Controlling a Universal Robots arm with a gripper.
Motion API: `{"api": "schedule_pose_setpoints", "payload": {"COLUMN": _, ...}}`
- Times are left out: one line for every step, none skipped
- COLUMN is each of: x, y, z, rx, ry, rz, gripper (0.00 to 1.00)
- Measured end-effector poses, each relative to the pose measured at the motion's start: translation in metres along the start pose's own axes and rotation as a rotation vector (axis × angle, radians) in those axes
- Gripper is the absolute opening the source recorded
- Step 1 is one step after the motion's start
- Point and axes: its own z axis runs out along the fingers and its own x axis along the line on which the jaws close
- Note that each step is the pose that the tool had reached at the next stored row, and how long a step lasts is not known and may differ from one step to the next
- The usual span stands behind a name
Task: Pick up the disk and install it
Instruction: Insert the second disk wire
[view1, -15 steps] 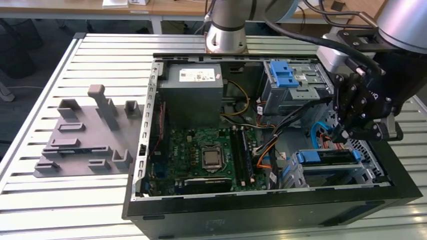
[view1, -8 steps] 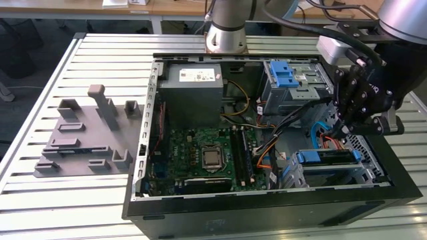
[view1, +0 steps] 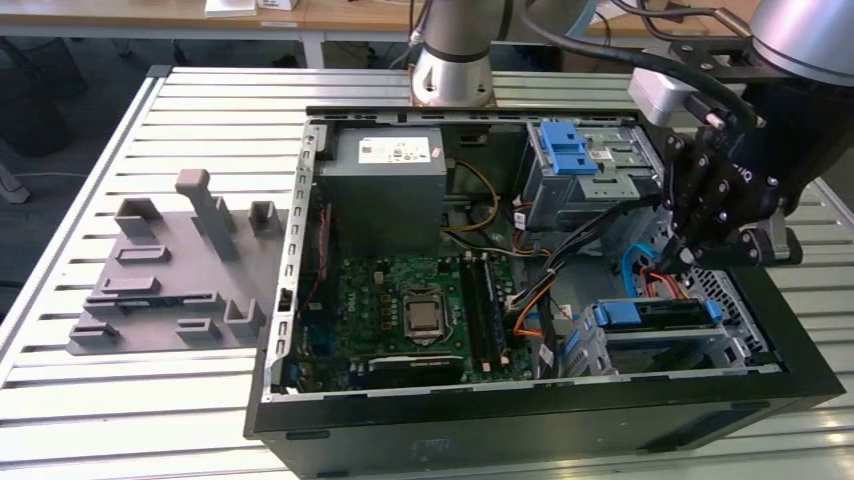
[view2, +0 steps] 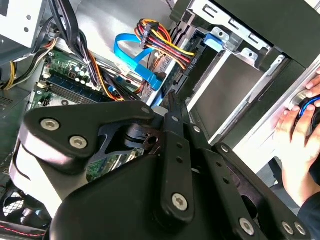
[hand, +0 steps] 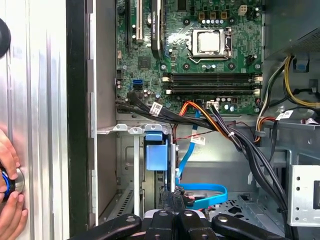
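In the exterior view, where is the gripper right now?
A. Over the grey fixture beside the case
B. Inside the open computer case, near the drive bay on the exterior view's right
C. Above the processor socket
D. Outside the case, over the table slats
B: the gripper is down inside the computer case, just above the drive bay.

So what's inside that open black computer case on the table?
Inside the computer case sit a green motherboard, a grey power supply box, drive cages with blue latches, and cable bundles. The gripper covers part of the lower bay.
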Motion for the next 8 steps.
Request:
{"api": "schedule_pose_setpoints", "payload": {"x": -0.0008, "y": 0.0000, "z": 0.0000, "rx": 0.0000, "ry": -0.0001, "rz": 0.000, "gripper": 0.11}}
{"api": "schedule_pose_setpoints", "payload": {"x": -0.0018, "y": 0.0001, "z": -0.0001, "rx": 0.0000, "ry": 0.0002, "rz": 0.000, "gripper": 0.11}}
{"api": "schedule_pose_setpoints", "payload": {"x": -0.0029, "y": 0.0001, "z": -0.0001, "rx": 0.0000, "ry": 0.0003, "rz": 0.000, "gripper": 0.11}}
{"api": "schedule_pose_setpoints", "payload": {"x": -0.0041, "y": 0.0001, "z": -0.0003, "rx": 0.0000, "ry": 0.0007, "rz": 0.000, "gripper": 0.11}}
{"api": "schedule_pose_setpoints", "payload": {"x": -0.0058, "y": 0.0002, "z": -0.0003, "rx": 0.0000, "ry": 0.0019, "rz": 0.000, "gripper": 0.11}}
{"api": "schedule_pose_setpoints", "payload": {"x": -0.0076, "y": 0.0002, "z": -0.0005, "rx": -0.0003, "ry": 0.0036, "rz": 0.000, "gripper": 0.11}}
{"api": "schedule_pose_setpoints", "payload": {"x": -0.0096, "y": 0.0002, "z": -0.0006, "rx": -0.0007, "ry": 0.0054, "rz": 0.000, "gripper": 0.11}}
{"api": "schedule_pose_setpoints", "payload": {"x": -0.0114, "y": 0.0001, "z": -0.0006, "rx": -0.0012, "ry": 0.0064, "rz": 0.000, "gripper": 0.11}}
